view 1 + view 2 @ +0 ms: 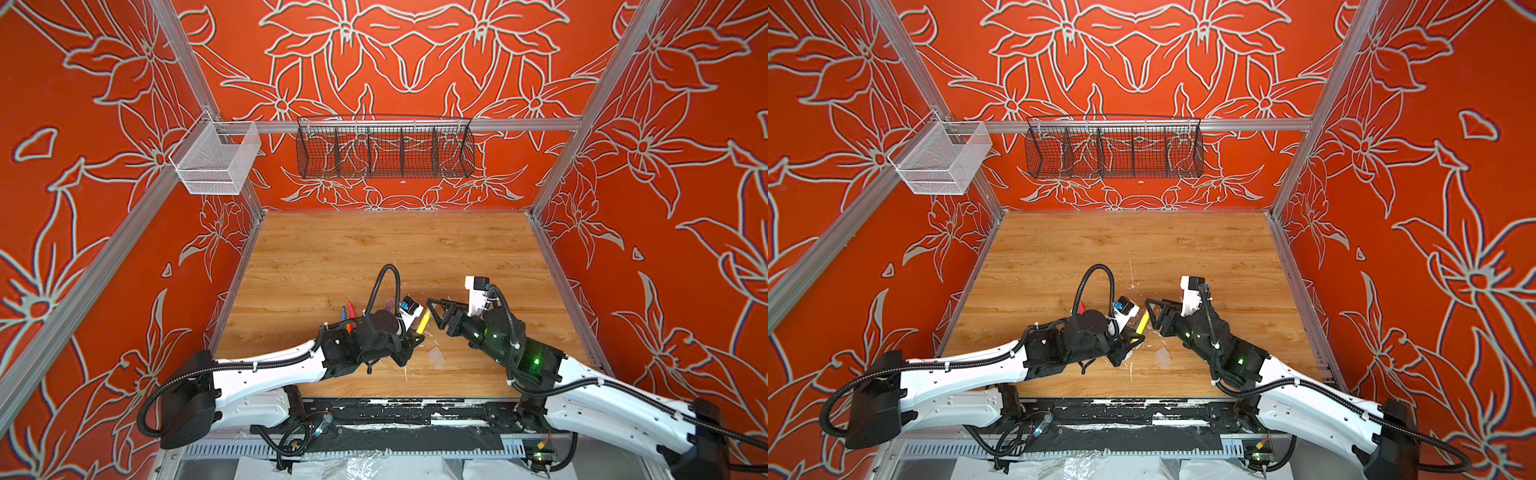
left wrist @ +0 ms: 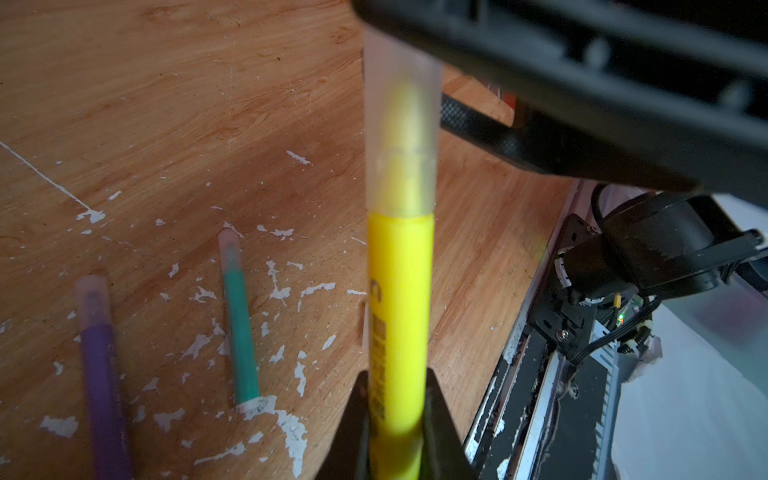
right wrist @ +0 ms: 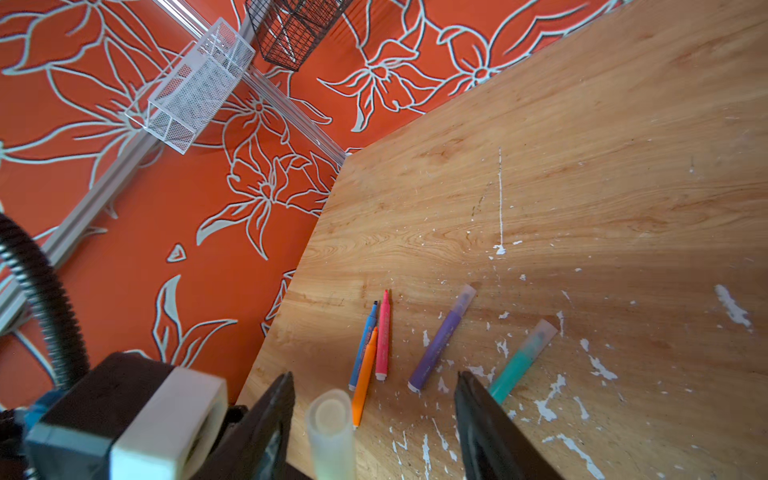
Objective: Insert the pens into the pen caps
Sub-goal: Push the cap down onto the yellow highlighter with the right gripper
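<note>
Near the front middle of the table (image 1: 374,249), the left gripper (image 2: 397,407) is clamped on the yellow pen (image 2: 399,291). Its clear cap (image 3: 330,432) sits between the right gripper's (image 3: 374,378) parted jaws, with gaps on either side. In both top views the left arm (image 1: 270,365) hides most pens, and the loose caps (image 1: 436,356) are a faint glassy blur. At left, the blue pen (image 3: 365,345), orange pen (image 3: 365,374) and pink pen (image 3: 383,332) lie uncapped. The purple pen (image 3: 440,338) and green pen (image 3: 521,361) are capped. The wood is flecked white and the walls (image 1: 415,62) are orange with flowers.
</note>
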